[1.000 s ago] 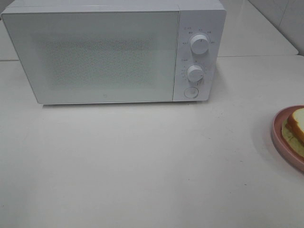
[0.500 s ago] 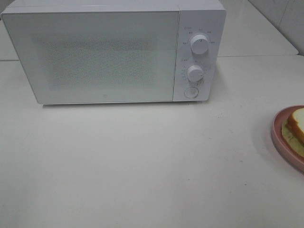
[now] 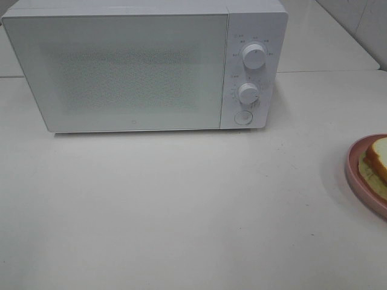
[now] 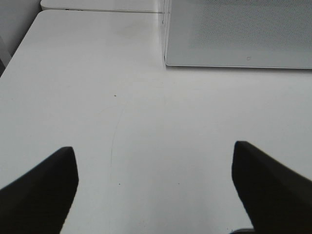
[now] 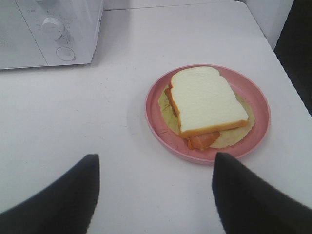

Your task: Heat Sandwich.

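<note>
Microwave (image 3: 145,66): on desk (image 3: 181,211), door shut. Sandwich (image 5: 207,105): on pink plate (image 5: 158,124), right of microwave, well apart. Left gripper (image 4: 155,187), right gripper (image 5: 156,195): fingers spread wide, empty. Change over last second: none; task apparently not yet begun.

Open right claw (image 5: 153,195) hovers before the sandwich (image 5: 207,105) on plate (image 5: 161,129).

No text could be read. Small markings were seen around the two dials on the microwave (image 3: 145,66) control panel (image 3: 251,72), but they were too small to be made out.
</note>
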